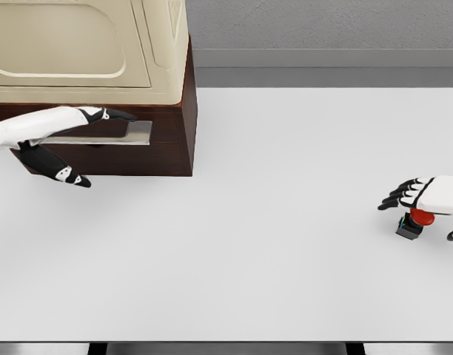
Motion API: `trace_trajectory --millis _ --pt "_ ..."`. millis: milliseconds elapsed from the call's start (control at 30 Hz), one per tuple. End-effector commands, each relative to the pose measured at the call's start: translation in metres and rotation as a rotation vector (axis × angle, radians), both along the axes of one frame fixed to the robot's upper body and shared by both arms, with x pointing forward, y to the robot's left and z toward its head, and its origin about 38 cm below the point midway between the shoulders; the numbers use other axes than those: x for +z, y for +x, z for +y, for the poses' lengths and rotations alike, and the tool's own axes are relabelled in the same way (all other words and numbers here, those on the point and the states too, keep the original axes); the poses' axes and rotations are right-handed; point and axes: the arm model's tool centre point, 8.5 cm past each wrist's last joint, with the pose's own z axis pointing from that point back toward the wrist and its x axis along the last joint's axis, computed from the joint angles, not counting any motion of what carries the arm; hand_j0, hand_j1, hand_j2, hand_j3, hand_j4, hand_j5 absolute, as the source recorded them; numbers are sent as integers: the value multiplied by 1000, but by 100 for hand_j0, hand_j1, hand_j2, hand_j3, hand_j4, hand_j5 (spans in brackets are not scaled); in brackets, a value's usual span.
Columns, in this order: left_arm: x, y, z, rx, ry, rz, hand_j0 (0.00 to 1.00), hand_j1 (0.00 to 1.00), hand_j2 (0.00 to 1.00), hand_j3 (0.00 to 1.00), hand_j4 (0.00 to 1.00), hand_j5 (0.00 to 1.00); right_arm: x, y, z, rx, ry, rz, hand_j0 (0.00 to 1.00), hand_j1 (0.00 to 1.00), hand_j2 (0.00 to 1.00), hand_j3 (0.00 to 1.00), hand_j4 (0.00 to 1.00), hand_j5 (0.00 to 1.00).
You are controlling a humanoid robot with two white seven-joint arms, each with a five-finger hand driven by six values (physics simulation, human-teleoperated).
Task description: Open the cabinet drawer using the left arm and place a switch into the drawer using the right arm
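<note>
- Cabinet [138,151] stands at the far left of the table [271,281]: dark brown base, cream upper body above it.
- Drawer [101,159] front looks flush with the base, so by my judgement it is not yet open; its grey handle [130,133] runs across the front.
- Left hand [71,144] reaches in from the left edge at the handle. Long fingers [119,115] lie stretched along the top of the bar, the thumb hangs below and apart; the hand is released, not clamped on the bar.
- Step in hand, as I judge it: both arms are at the approach stage, the left on the handle, the right on the switch.
- Next move for the left calls for curling the fingers behind the bar and pulling toward the near side; a flat hand may slip off.
- Table is plain white and bare across the middle; a grey wall and floor strip show beyond its far edge.
- Switch [413,223] sits near the right edge, well apart from the cabinet: dark body, red button on top.
- Right hand [426,198] hovers right over the switch, fingers extended leftward and loose, grasping nothing that I can see; whether the palm touches the button I cannot tell.
- Right needs to close around the dark body, then wait for an open drawer.
</note>
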Motion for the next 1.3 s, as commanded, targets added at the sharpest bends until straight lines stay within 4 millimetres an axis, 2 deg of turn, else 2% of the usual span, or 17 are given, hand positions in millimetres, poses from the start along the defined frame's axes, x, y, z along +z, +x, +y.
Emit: trace_trajectory --millis 0,167,300,500,633,767,833,1100,1267 --pt "-3 0 -5 -25 3 19 100 100 100 100 100 100 -4 1 4 1 21 3 100 100 100 100 100 100" --pt "3 1 -4 -15 1 -1 100 100 100 100 100 100 -11 4 10 5 35 2 100 100 100 100 100 100" --pt "-5 1 -2 3 2 21 100 100 100 100 100 100 -15 6 4 -13 21 6 100 100 100 100 100 100" --pt "-5 -1 3 16 0 33 100 100 100 100 100 100 -17 8 -7 -46 14 12 100 100 100 100 100 100" --pt "-4 -2 5 23 -18 41 100 100 100 100 100 100 -25 10 -4 -48 23 14 100 100 100 100 100 100" --pt "-7 -5 12 46 -45 50 100 100 100 100 100 100 -25 10 -4 -48 22 16 91 91 91 91 91 91" --pt "-8 -8 20 66 -45 51 100 100 100 100 100 100 -24 10 -4 -47 16 18 91 91 91 91 91 91" --pt "-4 -9 26 81 -35 44 100 100 100 100 100 100 -24 10 -6 -52 14 20 83 83 83 83 83 83" --pt "-15 -10 29 105 -29 78 100 100 100 100 100 100 -26 11 -12 -70 10 24 79 79 79 79 79 79"
